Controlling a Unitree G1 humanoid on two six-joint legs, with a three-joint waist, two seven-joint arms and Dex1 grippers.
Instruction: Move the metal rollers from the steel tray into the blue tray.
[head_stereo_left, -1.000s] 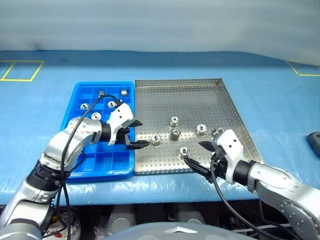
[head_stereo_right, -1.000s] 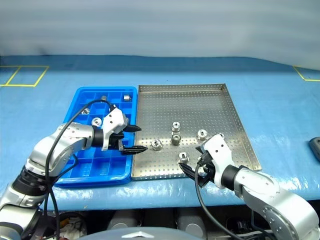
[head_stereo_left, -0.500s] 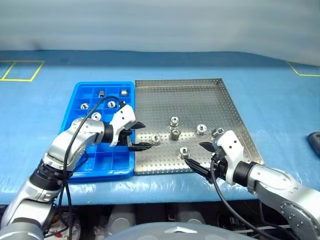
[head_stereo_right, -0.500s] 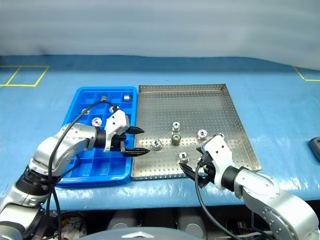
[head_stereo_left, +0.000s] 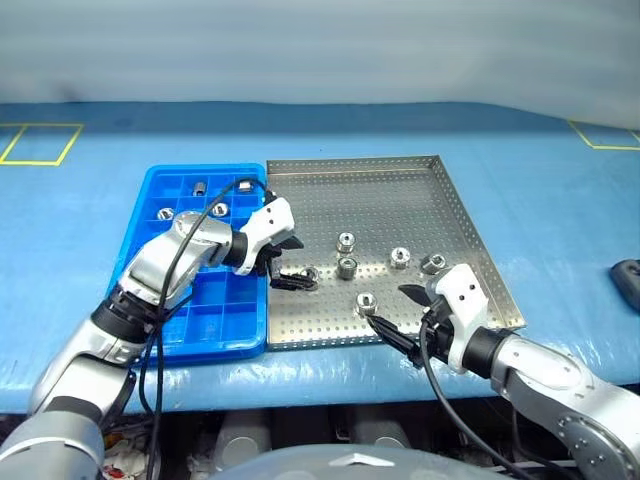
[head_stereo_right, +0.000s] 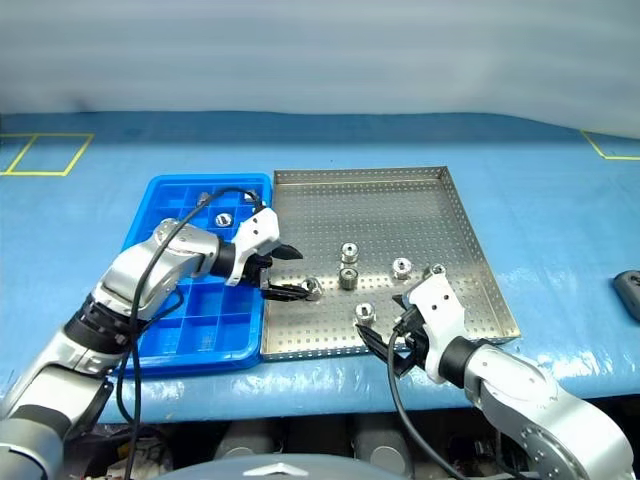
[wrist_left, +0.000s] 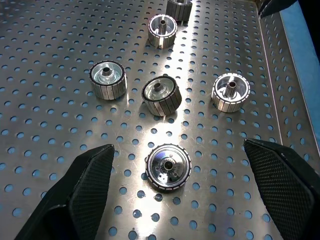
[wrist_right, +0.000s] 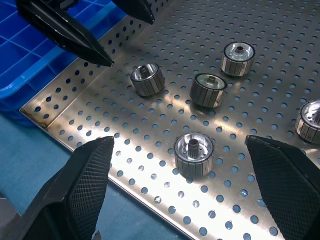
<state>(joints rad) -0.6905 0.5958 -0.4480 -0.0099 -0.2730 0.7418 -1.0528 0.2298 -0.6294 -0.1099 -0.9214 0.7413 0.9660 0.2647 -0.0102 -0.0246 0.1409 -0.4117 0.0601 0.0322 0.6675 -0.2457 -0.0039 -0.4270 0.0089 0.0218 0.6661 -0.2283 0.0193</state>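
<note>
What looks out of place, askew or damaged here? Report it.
Only one roller, tipped over by the right gripper, stands out. The steel tray and blue tray sit flat, side by side. The other loose metal rollers stand upright on the perforated floor, none spilled onto the table. Both the left gripper and right gripper are open and empty over the steel tray.

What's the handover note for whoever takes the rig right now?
Left hand: open, empty, over the steel tray with one roller between its fingers, not gripped.
Right hand: open, empty, at the steel tray's near edge by another roller.
Done: at least four rollers sit in the blue tray.
Left: six rollers on the steel tray.
</note>
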